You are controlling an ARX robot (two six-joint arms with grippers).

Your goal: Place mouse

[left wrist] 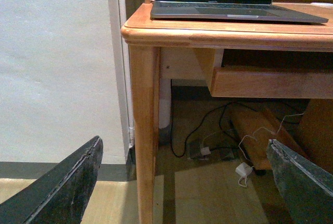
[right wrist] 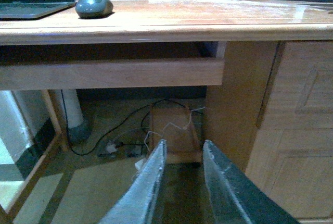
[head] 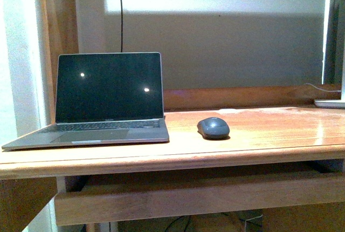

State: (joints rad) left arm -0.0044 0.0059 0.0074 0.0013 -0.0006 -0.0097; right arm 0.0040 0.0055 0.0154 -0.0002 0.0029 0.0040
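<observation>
The mouse (head: pixel 213 128) is a small dark grey dome resting on the wooden desk (head: pixel 269 140), just right of the laptop (head: pixel 108 97). It also shows in the right wrist view as the mouse (right wrist: pixel 94 5) on the desk top. Neither arm appears in the front view. My left gripper (left wrist: pixel 184 151) is open and empty, hanging low beside the desk leg (left wrist: pixel 145 130), well below the desk top. My right gripper (right wrist: pixel 183 148) is partly open with nothing in it, below the desk's front edge and far from the mouse.
A pull-out shelf (head: pixel 199 197) runs under the desk top. Cables and a white charger (left wrist: pixel 243 171) lie on the floor beneath. A drawer cabinet (right wrist: pixel 296 130) stands at the desk's right side. A white object (head: pixel 330 103) sits at the far right of the desk.
</observation>
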